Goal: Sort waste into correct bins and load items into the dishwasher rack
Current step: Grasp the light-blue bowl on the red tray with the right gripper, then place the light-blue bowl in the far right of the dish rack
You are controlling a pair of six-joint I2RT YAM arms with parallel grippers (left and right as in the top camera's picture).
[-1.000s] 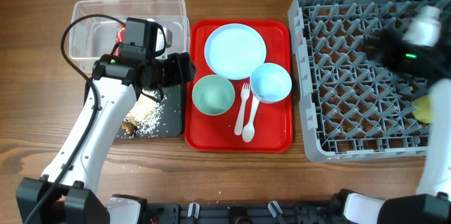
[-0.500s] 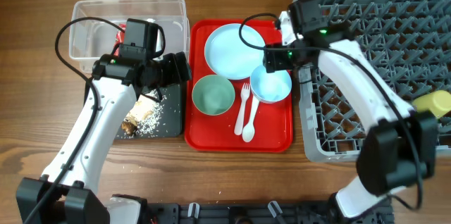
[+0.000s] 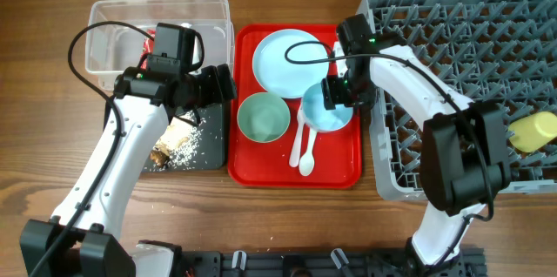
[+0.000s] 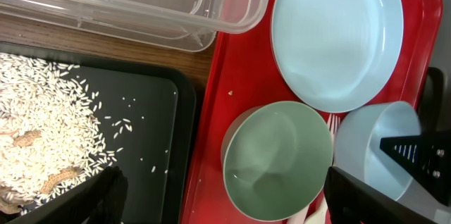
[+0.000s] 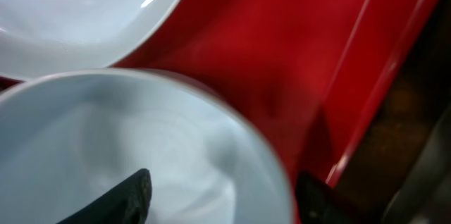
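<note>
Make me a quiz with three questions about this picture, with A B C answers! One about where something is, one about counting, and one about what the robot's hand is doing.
1. Where is the yellow cup?
A) in the clear tub
B) in the grey rack
C) on the plate

2. How many bowls sit on the red tray?
A) two
B) one
C) four

3. How is the right gripper placed at the small blue bowl?
A) shut above it
B) far from it
C) open, one finger inside the rim, one outside

Answers:
1 B: the cup shows at the rack's right edge.
2 A: the pale green bowl plus the blue one.
3 C: the right wrist view shows the rim between its fingers.
</note>
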